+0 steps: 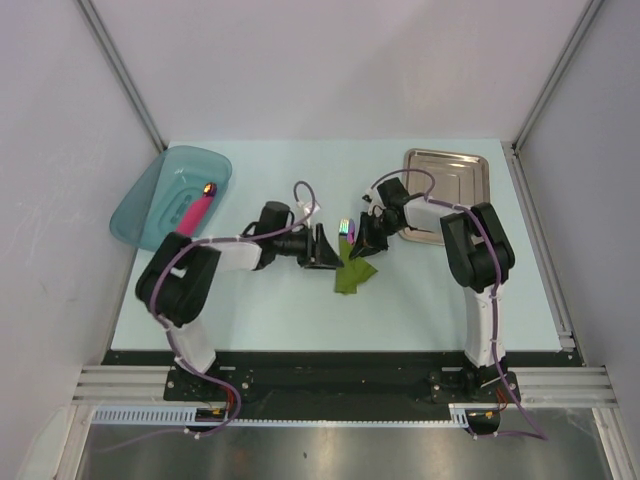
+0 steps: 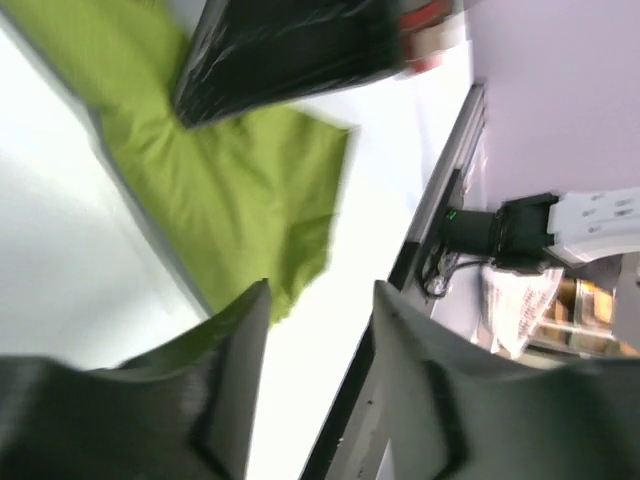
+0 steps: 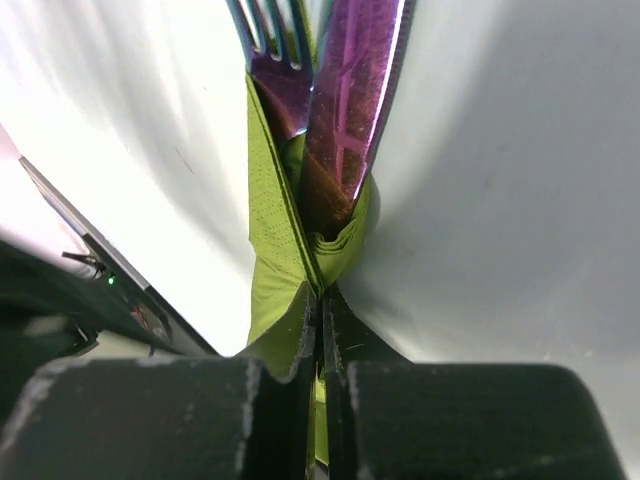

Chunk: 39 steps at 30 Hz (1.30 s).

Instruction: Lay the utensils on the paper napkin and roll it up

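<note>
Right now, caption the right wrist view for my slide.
Closed right gripper pinches the paper napkin folded around the utensils.

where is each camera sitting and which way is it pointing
Top external: above and behind the arms, looking down at the table; both arms show whole, left pincer and right pincer close together at the paper napkin.
Left wrist: on the left arm, looking between its own open fingers across the napkin toward a table edge; the right pincer shows at top.
Right wrist: on the right arm, looking past its shut pincer, clamped on napkin folded round the utensils.
Shared: all three see the napkin.
</note>
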### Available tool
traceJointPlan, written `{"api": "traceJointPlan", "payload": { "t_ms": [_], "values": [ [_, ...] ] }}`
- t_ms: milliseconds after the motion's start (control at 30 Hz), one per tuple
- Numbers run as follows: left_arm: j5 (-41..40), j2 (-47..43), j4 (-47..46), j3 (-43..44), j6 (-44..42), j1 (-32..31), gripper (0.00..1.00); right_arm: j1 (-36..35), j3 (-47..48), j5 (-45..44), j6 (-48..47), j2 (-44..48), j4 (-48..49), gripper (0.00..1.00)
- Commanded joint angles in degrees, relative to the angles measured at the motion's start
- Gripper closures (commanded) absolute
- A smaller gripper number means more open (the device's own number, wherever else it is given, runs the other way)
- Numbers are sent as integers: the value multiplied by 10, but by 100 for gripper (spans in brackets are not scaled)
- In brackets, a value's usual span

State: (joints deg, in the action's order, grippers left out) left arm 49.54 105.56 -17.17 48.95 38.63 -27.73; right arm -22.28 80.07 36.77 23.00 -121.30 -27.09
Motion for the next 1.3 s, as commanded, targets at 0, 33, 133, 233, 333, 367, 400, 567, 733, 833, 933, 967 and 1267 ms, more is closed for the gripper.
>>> {"api": "traceJointPlan", "payload": {
  "t_ms": [0, 33, 133, 233, 333, 367, 400, 567, 733, 833, 933, 967, 1267],
  "values": [
    [-10, -128, 52, 35, -86, 50, 42, 6, 0, -2, -4, 44, 94, 100],
    [-13, -141, 88, 41, -116, 57, 37, 7, 0, -2, -3, 47, 101, 100],
    [-29, -190, 129, 55, -153, 100, 22, 7, 2, 5, -2, 58, 116, 100],
    [-41, -224, 148, 69, -167, 139, 5, 8, 1, 8, 2, 70, 131, 100],
    [-62, -240, 184, 91, -190, 168, 0, 7, -2, 11, -3, 94, 149, 100],
    [-72, -251, 197, 100, -203, 173, 0, 7, -1, 11, -9, 101, 150, 100],
    [-76, -257, 210, 112, -214, 177, 0, 6, -1, 10, -24, 108, 154, 100],
    [-95, -329, 105, 78, -213, 216, 0, 5, 15, 33, -82, 155, 139, 100],
    [7, -367, 111, 81, -275, 232, 0, -8, 41, 55, -144, 208, 102, 100],
    [99, -359, 120, 89, -244, 232, 1, -23, 54, 72, -179, 247, 83, 100],
    [133, -384, -28, 27, -136, 230, 5, -39, 67, 80, -214, 290, 64, 100],
    [134, -393, -58, 14, -121, 227, 6, -49, 68, 83, -222, 300, 62, 100],
    [111, -458, -73, -14, -117, 148, 8, -116, 65, 38, -251, 397, 56, 100]
  ]
}}
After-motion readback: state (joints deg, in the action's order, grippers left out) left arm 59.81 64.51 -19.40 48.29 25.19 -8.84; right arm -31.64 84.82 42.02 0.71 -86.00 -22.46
